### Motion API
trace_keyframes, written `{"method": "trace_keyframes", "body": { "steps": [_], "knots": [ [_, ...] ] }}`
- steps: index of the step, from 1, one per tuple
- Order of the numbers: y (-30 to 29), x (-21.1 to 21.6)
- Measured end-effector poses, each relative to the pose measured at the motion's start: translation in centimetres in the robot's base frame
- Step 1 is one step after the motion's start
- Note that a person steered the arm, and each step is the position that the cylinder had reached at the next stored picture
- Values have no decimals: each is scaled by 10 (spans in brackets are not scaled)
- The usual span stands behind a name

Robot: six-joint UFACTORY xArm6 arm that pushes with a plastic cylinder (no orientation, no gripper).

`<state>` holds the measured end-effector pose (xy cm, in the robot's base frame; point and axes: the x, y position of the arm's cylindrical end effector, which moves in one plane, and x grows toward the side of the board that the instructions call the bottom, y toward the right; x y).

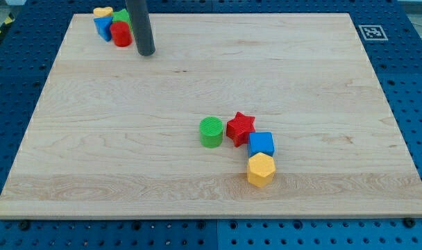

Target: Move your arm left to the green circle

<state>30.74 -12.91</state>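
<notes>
The green circle is a short green cylinder standing a little below the board's middle. A red star touches its right side. My tip is at the view's top left, far up and to the left of the green circle, with bare wood between them. The dark rod rises from the tip out of the top edge of the view.
A blue cube and a yellow hexagon sit below right of the red star. Just left of my tip a cluster holds a red block, a green block, a blue block and a yellow block. The wooden board lies on a blue pegboard.
</notes>
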Motion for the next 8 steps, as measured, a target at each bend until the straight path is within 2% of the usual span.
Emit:
{"method": "trace_keyframes", "body": {
  "steps": [2, 4, 6, 8],
  "knots": [
    [6, 6],
    [16, 39],
    [16, 45],
    [16, 76]
  ]
}}
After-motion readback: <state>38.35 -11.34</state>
